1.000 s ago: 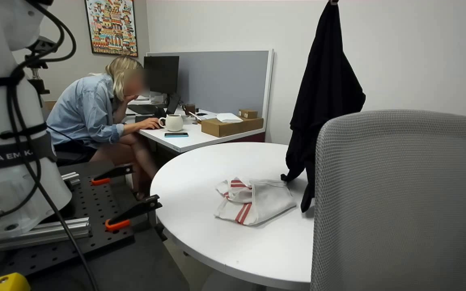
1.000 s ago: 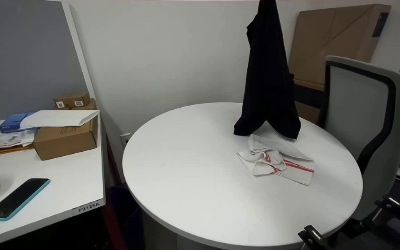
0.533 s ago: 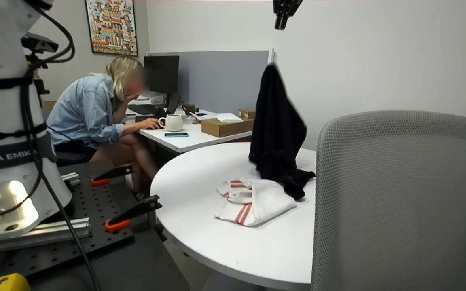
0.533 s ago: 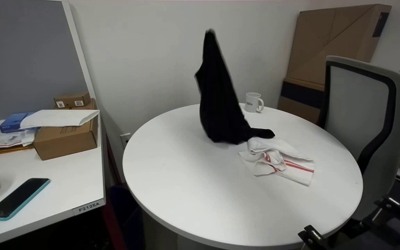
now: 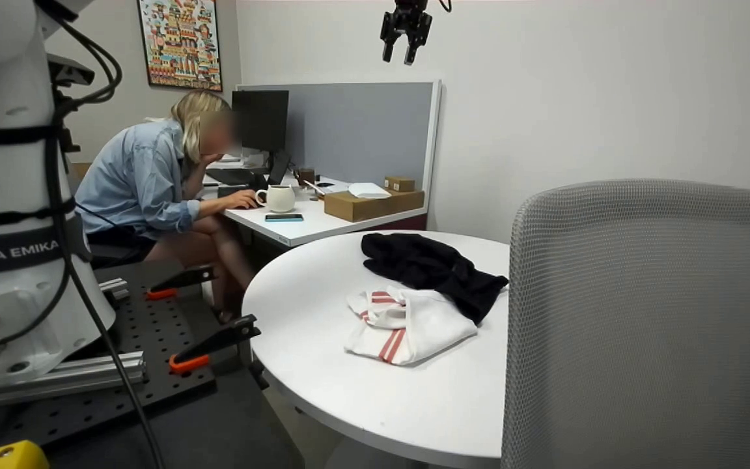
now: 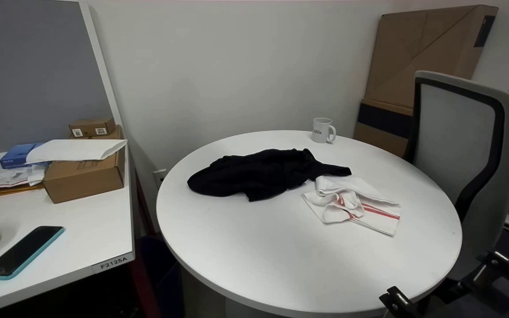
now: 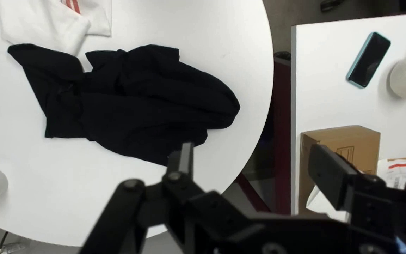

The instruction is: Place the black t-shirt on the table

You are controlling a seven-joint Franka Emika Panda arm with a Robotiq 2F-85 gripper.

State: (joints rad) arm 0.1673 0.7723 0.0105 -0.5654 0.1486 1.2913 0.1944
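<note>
The black t-shirt lies crumpled and stretched out on the white round table (image 6: 245, 251); all three views show it, as t-shirt (image 5: 427, 260), t-shirt (image 6: 259, 174) and t-shirt (image 7: 146, 102). One end of it meets the folded white-and-red cloth. High above the table, at the top of an exterior view, my gripper (image 5: 398, 58) hangs with its fingers spread and nothing between them. In the wrist view the gripper (image 7: 252, 147) also stands wide, the fabric lying below and beyond its left finger (image 7: 186, 158).
The white-and-red cloth (image 6: 356, 205) sits beside the t-shirt. A white mug (image 6: 322, 130) stands near the table's far edge. A grey mesh chair (image 5: 648, 312) hides part of the table. The desk with boxes (image 5: 372, 205) adjoins, where a person (image 5: 140, 176) sits.
The t-shirt, first hanging from the gripper, moved across toward the desk side, came loose and dropped flat onto the table. The gripper went from shut to open, and the mug came into view.
</note>
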